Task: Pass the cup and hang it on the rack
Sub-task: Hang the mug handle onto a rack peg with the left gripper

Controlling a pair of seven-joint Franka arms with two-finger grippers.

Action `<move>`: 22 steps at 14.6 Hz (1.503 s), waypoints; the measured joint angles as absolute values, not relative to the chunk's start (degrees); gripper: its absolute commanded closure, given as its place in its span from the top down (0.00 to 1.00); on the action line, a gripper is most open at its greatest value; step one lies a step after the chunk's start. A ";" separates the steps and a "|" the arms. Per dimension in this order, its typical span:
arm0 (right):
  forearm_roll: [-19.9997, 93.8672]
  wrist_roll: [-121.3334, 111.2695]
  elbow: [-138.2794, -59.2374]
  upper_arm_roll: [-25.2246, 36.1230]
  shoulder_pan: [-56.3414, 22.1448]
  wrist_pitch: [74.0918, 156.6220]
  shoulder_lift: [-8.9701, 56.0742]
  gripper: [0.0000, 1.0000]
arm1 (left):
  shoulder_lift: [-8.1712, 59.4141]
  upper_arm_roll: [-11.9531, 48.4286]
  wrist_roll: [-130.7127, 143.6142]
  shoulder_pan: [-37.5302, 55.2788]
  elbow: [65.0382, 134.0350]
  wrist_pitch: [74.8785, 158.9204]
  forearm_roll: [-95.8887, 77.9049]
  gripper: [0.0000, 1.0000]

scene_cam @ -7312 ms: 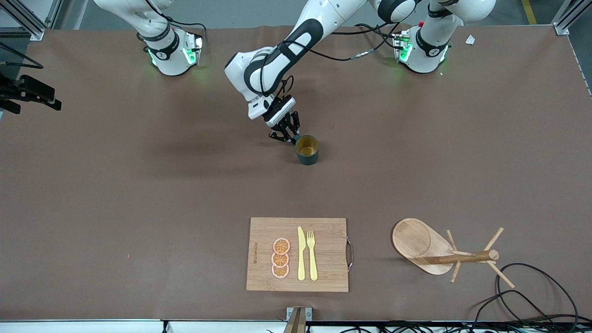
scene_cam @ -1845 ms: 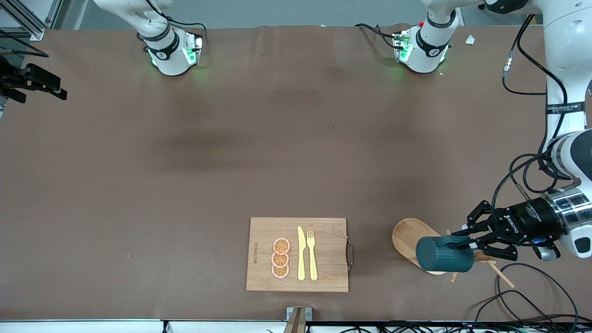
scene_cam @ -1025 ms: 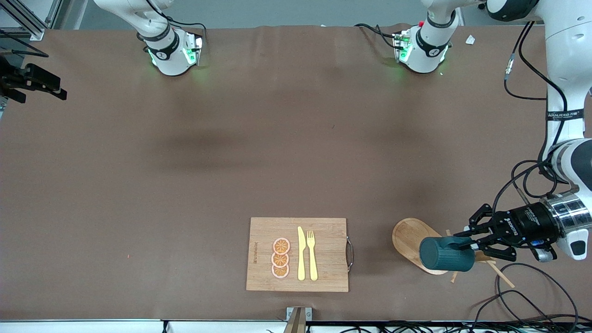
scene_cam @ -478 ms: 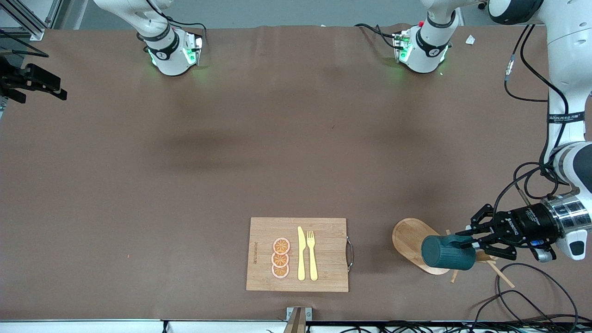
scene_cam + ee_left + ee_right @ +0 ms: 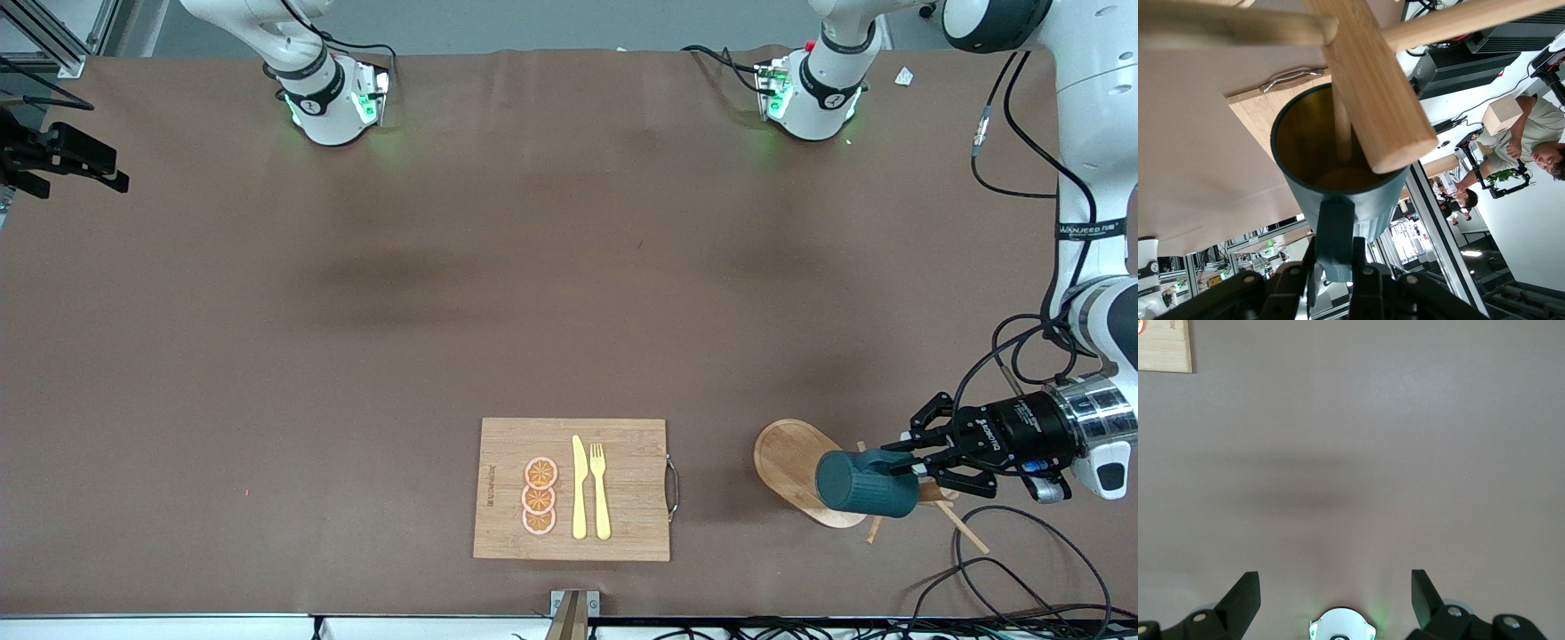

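While clamped by its handle in the left gripper [image 5: 907, 462], the cup [image 5: 867, 484] is held sideways over the rack [image 5: 791, 458], mouth toward 3 o'clock. Right gripper [image 5: 1335, 593] is held w/ fingers apart over bare bench [image 5: 444, 293].

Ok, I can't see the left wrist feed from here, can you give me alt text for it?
The left gripper has its jaws shut on the handle of the dark teal cup, whose mustard-tan mouth faces the wooden rack. The rack's thick post crosses in front of the cup's rim, and one thin peg reaches inside the cup. The bamboo board with its metal handle shows past the cup.
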State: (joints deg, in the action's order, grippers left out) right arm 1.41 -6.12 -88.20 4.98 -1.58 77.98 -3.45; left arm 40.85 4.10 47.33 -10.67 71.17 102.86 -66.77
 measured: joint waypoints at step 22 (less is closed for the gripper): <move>1.39 -6.11 -88.20 5.07 -1.58 78.07 -3.45 1.00 | 43.75 4.11 40.30 -12.50 71.13 101.28 -66.78 1.00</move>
